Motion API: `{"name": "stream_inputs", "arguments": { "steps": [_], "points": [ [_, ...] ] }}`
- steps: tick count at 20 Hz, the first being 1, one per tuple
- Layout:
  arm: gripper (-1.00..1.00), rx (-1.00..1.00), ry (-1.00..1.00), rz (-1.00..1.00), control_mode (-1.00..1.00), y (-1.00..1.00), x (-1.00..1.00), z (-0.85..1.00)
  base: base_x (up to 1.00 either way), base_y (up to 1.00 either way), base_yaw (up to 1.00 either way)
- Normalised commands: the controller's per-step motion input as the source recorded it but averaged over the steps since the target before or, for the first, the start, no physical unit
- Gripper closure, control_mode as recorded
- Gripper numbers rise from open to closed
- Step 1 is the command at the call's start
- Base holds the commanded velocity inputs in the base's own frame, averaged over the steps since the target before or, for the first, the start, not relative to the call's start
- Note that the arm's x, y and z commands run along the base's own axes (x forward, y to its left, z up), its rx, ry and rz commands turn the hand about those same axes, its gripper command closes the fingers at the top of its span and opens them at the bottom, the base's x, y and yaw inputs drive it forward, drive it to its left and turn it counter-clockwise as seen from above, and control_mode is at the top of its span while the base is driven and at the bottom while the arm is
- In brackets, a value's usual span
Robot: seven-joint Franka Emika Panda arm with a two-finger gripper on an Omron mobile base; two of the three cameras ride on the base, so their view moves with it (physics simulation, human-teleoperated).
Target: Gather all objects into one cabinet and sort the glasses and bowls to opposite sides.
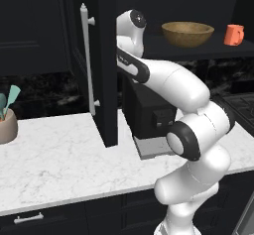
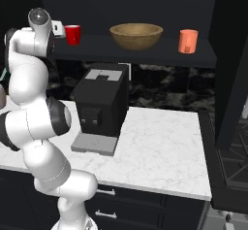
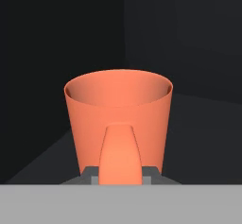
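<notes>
Pincer (image 3: 120,173) is clamped on the handle of the red mug (image 3: 118,119), at the shelf's (image 2: 145,54) left end. A thin handle grip could let it swing or tip; wooden bowl (image 2: 136,35) sits mid-shelf.

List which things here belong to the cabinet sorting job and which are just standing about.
Job:
- red mug, at the left end of the cabinet shelf
- wooden bowl, mid-shelf
- orange mug, to the right of the bowl
- open cabinet door

Standing about:
- coffee machine
- utensil pot
- marble counter
</notes>
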Motion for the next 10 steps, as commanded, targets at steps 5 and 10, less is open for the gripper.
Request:
{"name": "stream_inputs", "arguments": {
  "steps": [5, 10],
  "points": [
    [1.00, 0.00, -0.05, 0.00, -1.00, 0.14, 0.08, -0.10, 0.00, 0.00, 0.00],
    [1.00, 0.00, 0.00, 0.00, -1.00, 0.05, 0.01, -0.01, 0.00, 0.00, 0.00]
  ]
}}
